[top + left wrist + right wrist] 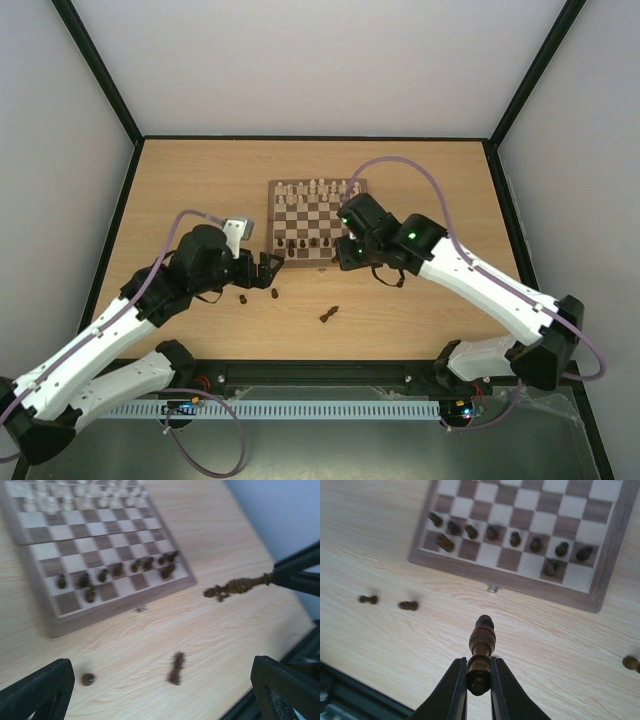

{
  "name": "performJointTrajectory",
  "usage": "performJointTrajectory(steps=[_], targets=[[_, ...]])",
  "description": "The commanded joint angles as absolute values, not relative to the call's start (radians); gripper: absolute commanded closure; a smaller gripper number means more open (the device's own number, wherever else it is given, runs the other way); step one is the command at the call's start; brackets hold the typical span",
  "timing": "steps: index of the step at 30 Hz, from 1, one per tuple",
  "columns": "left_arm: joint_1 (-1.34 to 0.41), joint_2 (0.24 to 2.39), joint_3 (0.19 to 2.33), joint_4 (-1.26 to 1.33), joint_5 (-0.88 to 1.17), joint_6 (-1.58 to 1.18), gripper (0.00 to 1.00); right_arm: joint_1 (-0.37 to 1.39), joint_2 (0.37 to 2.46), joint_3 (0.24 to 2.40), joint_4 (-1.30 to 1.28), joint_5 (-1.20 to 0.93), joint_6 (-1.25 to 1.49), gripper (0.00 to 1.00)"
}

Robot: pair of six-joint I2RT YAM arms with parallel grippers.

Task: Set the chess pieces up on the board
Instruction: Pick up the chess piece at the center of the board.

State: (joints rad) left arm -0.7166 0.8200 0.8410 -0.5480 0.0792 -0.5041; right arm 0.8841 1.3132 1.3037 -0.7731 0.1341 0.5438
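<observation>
The board (312, 214) lies mid-table, with cream chess pieces (315, 187) on its far rows and a row of dark pieces (492, 532) near its front edge. My right gripper (479, 672) is shut on the base of a dark turned piece (481, 641), held above the table just in front of the board (520, 578). In the left wrist view that piece (237, 586) sticks out sideways. My left gripper (160, 695) stands wide open, nothing between its fingers, over a dark piece lying flat (176, 668) and a round one (88, 679). From above, the left gripper (268, 268) is left of the board's front corner.
Loose dark pieces lie on the table in front of the board (243, 298), (274, 294), (329, 314). A tiny metal bit (493, 587) rests against the board's front border. Black frame rails edge the table.
</observation>
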Motion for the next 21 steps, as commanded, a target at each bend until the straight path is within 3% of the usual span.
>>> performJointTrajectory(steps=[1, 12, 21], targets=[[-0.71, 0.72, 0.712, -0.325, 0.3, -0.616, 0.0, 0.887, 1.218, 1.385, -0.82, 0.035, 0.522, 0.89], [-0.71, 0.48, 0.624, -0.024, 0.495, -0.781, 0.01, 0.882, 0.99, 1.381, -0.586, -0.334, 0.574, 0.88], [-0.71, 0.396, 0.541, 0.242, 0.61, -0.973, 0.0, 0.882, 0.937, 1.3, -0.356, -0.61, 0.697, 0.88]])
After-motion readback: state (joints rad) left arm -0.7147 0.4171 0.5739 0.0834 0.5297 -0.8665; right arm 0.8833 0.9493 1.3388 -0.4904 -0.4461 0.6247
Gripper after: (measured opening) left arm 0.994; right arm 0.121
